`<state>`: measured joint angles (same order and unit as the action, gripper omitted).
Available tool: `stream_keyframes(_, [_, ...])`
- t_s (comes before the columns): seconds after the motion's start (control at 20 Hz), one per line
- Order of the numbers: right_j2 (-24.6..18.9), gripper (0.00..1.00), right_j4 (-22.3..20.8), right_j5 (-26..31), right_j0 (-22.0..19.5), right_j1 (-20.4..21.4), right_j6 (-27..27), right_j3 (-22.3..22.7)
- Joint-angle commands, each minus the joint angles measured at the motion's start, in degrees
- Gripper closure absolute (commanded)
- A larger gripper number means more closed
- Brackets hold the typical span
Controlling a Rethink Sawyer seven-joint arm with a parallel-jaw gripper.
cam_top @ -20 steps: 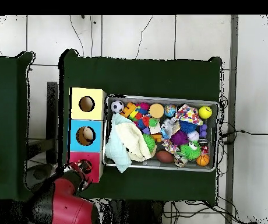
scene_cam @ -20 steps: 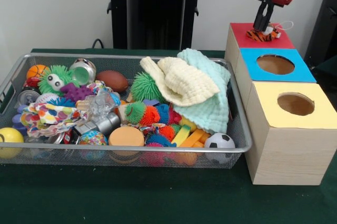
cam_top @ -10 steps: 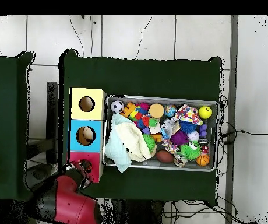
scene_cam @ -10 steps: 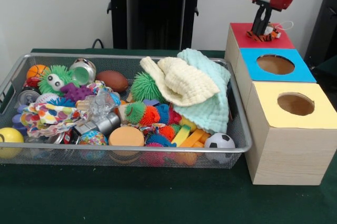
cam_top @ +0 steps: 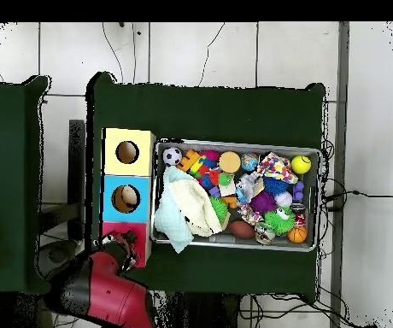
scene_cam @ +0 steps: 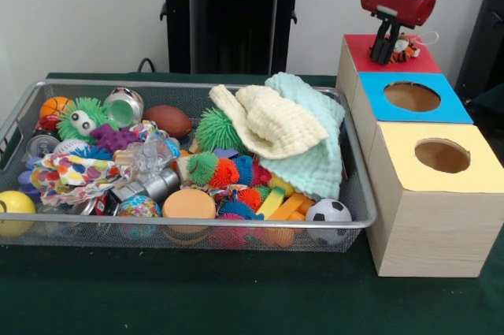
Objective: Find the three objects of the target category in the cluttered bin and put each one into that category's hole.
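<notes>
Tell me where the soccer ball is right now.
In the front view the soccer ball lies in the bin's near right corner, just below the mint cloth and beside the yellow box.

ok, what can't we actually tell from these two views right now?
- Red box's hole: front view, behind gripper and tiger toy; overhead, under the arm.
- Bin contents beneath the cloths: covered in both views.

Wire-mesh metal bin (scene_cam: 197, 228), soft cloths (scene_cam: 303, 134), wood-grain boxes (scene_cam: 429, 232), matt green tablecloth (scene_cam: 197, 295)
</notes>
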<state>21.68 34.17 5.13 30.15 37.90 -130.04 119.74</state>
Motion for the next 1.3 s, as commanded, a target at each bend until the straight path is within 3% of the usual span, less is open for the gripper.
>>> stream_keyframes(0.05, [-10.36, 1.00, 2.32, -4.01, -3.61, -3.43, -14.74, 2.71])
stream_keyframes(0.3, [-16.67, 1.00, 3.81, -1.19, -8.08, -2.09, -14.90, 5.90])
stream_keyframes(0.9, [-10.85, 1.00, 2.99, 8.55, -4.88, 3.04, -12.65, 6.54])
stream_keyframes(1.3, [-14.25, 1.00, 3.25, 4.30, -7.58, 4.57, -12.24, 8.90])
